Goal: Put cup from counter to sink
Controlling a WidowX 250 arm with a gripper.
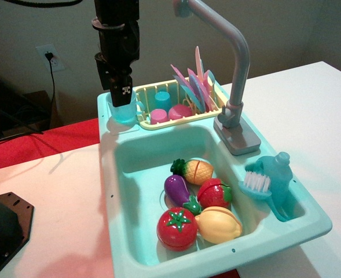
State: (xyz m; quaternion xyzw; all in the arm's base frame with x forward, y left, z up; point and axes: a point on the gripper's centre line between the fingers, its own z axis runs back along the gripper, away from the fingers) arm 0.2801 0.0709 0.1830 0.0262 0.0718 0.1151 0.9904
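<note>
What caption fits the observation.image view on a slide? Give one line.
Gripper reaches into the translucent aqua cup on the counter beside the dish rack; toy fruit fills the sink.

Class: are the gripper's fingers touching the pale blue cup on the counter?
Touching. The only view shows one of the fingers inside the cup, against its wall, on the counter.

**Where everything is sitting**

You are looking at the sink (136, 168) holding toy fruits (198, 204) at its near end. The cup (123, 110) is standing on the counter (107, 124) at the far left corner, with the gripper (120, 92) reaching into it. The dish rack (176, 104) is sitting right of the cup, the faucet (235, 63) further right.
</note>
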